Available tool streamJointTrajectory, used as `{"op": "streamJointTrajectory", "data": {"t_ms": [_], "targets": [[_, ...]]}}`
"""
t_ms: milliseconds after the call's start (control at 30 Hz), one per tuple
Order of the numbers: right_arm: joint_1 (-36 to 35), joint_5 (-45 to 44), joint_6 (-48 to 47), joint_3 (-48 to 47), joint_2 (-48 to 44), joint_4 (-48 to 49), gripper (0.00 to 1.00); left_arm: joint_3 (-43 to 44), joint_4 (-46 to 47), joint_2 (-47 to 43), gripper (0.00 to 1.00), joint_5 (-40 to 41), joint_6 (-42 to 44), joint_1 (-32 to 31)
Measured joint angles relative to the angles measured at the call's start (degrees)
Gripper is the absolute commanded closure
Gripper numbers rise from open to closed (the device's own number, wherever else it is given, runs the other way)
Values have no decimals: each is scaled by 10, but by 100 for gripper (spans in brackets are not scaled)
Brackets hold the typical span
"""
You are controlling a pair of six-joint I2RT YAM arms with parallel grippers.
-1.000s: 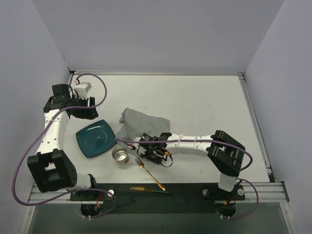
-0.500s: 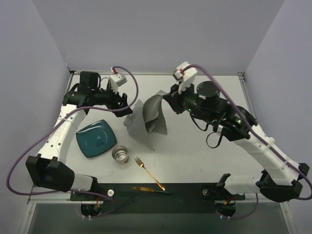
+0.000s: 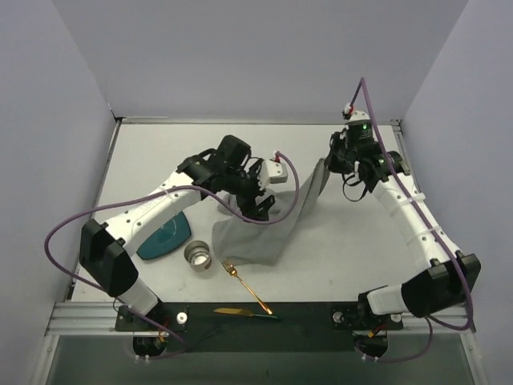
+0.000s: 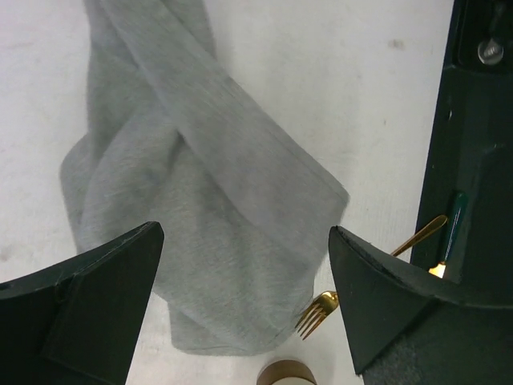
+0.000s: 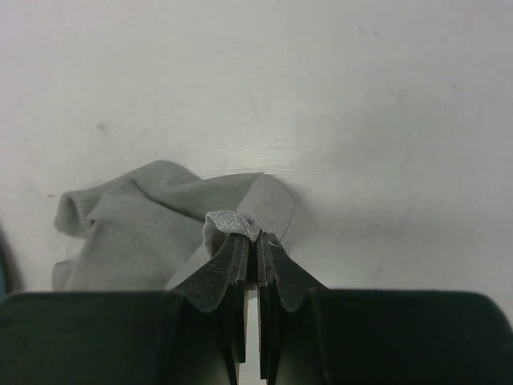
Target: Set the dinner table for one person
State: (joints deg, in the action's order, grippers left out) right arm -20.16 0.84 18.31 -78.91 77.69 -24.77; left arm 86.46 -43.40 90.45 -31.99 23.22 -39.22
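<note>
Right gripper (image 5: 250, 237) is pinched closed on a corner of the grey placemat (image 3: 256, 233), holding it raised above the white tabletop (image 3: 345, 241), which spans under both arms. Left gripper (image 4: 244, 233) is wide open over the draped cloth, gripping nothing. Gold fork (image 3: 240, 279) lies just beside the hem.

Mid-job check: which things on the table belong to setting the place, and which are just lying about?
For the job: grey placemat (corner in the right pincer), teal plate, metal cup, gold fork, gold knife, the dinner table itself.
Lying about: nothing loose that I can see; only the arms' purple cables.
</note>
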Motion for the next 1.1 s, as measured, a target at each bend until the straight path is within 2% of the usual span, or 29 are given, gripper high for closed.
{"op": "streamJointTrajectory", "data": {"t_ms": [133, 267, 400, 600, 700, 800, 833, 900, 933, 1033, 1100], "targets": [[94, 15, 17, 22, 32, -7, 100, 0, -24, 28, 24, 38, 51, -79], [147, 30, 32, 34, 59, -1, 100, 3, -43, 65, 31, 61, 90, -144], [175, 42, 48, 61, 76, 17, 100, -4, -49, 113, 30, 80, 111, -183], [185, 54, 59, 100, 77, 31, 100, -85, -33, 127, 17, 130, 142, -245], [185, 58, 59, 111, 75, 41, 100, -127, 3, 127, 18, 163, 149, -271], [185, 63, 59, 121, 68, 44, 100, -175, 52, 128, 24, 221, 152, -283], [185, 63, 59, 123, 63, 45, 100, -185, 65, 129, 35, 241, 154, -282], [185, 64, 59, 126, 54, 45, 100, -203, 105, 130, 48, 282, 156, -282], [185, 65, 59, 127, 49, 45, 100, -206, 118, 130, 66, 301, 155, -282], [185, 66, 59, 128, 31, 46, 100, -216, 168, 134, 100, 363, 159, -287], [185, 66, 59, 128, 12, 47, 100, -223, 188, 136, 100, 396, 162, -288]]}}
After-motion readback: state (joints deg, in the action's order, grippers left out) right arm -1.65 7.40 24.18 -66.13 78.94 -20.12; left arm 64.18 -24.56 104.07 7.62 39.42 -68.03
